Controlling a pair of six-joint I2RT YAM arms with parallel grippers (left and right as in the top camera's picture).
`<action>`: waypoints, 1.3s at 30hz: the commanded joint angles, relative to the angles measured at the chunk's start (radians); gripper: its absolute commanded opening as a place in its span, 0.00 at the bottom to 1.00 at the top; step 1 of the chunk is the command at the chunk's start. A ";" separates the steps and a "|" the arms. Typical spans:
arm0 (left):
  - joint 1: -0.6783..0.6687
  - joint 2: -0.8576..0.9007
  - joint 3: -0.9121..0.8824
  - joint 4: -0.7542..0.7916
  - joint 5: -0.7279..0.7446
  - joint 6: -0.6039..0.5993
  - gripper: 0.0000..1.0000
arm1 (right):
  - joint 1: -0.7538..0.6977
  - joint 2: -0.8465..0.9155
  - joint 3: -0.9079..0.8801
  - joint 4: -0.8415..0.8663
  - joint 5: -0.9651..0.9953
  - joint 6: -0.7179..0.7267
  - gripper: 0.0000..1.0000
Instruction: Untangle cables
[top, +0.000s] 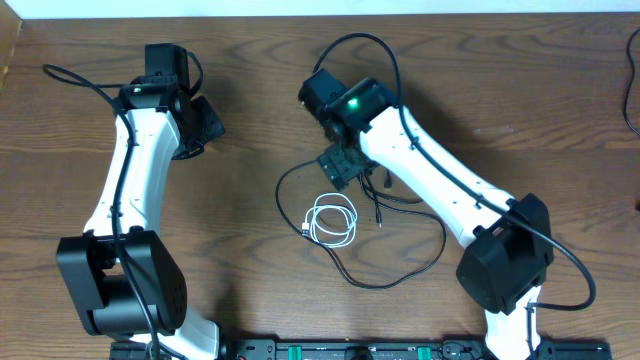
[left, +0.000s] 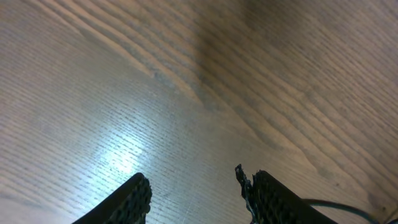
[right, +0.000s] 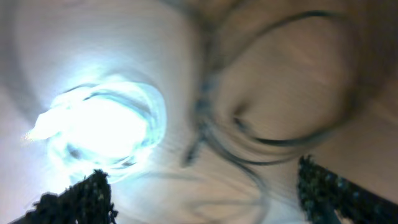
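The right hand (top: 345, 166) hangs at the centre of the overhead frame, fingers spread wide and grasping nothing. Just below it the white cable (top: 333, 220) lies coiled in small loops on the worktop (top: 260, 70). The black cable (top: 441, 243) curves widely past it toward the lower right. At upper left, the left hand (top: 205, 120) is likewise released.

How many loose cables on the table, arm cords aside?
2. Thin white coiled cable lies at table centre; long thin black cable curves around it, part possibly hidden under the right arm.
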 joint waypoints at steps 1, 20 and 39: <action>0.003 -0.007 0.000 0.009 0.011 0.021 0.54 | 0.009 -0.024 -0.015 0.012 -0.306 -0.158 0.90; 0.088 -0.007 0.000 0.047 0.010 0.013 0.54 | 0.129 -0.002 -0.317 0.377 -0.229 0.480 0.70; 0.087 -0.007 0.000 0.045 0.011 0.013 0.54 | 0.167 0.105 -0.388 0.539 -0.225 0.532 0.67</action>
